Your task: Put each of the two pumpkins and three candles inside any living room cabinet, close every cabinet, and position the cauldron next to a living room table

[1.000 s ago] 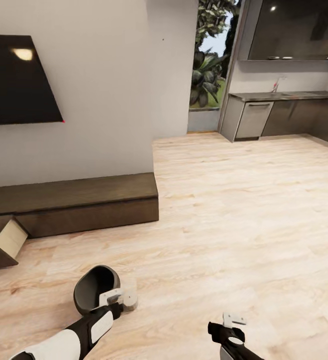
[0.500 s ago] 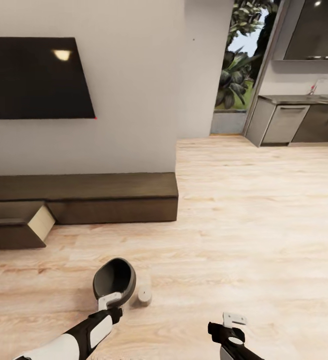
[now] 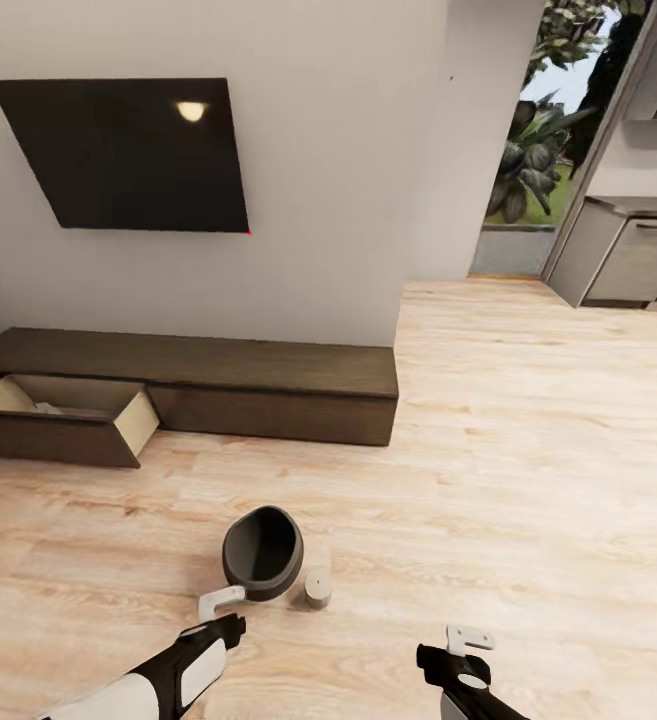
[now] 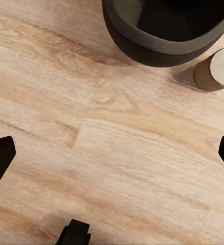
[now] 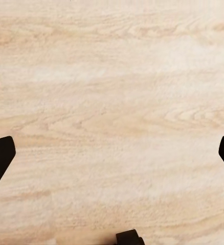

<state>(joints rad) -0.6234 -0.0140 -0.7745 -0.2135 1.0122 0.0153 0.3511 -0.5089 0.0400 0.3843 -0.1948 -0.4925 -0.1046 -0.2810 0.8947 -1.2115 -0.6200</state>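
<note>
Facing the long dark cabinet on the wall under a black TV panel, robot base stands on the wood floor with both arms low. Cauldron sits on the floor just ahead of the left gripper, one candle just beside it on the robot's right side, looks barely apart from it or touching, can't tell. Left wrist view shows cauldron rim and candle ahead of fingers spread wide, nothing between them; left gripper open and empty. Right gripper hangs over bare floor, wrist view shows finger tips far apart, open, empty. One cabinet drawer at the left end is pulled out, pale inside, something light lying in it, too small to name. No pumpkins to point at. Likely step: pick up the candle, carry it to the open drawer. To do it well: come down on the candle from above, fingers straddling its sides, approach from the side away from the cauldron so a finger doesn't knock the pot. Room: floor wide open to the right and toward the grey kitchen units; watch the jutting drawer front and the cabinet's right corner when rolling in.
</note>
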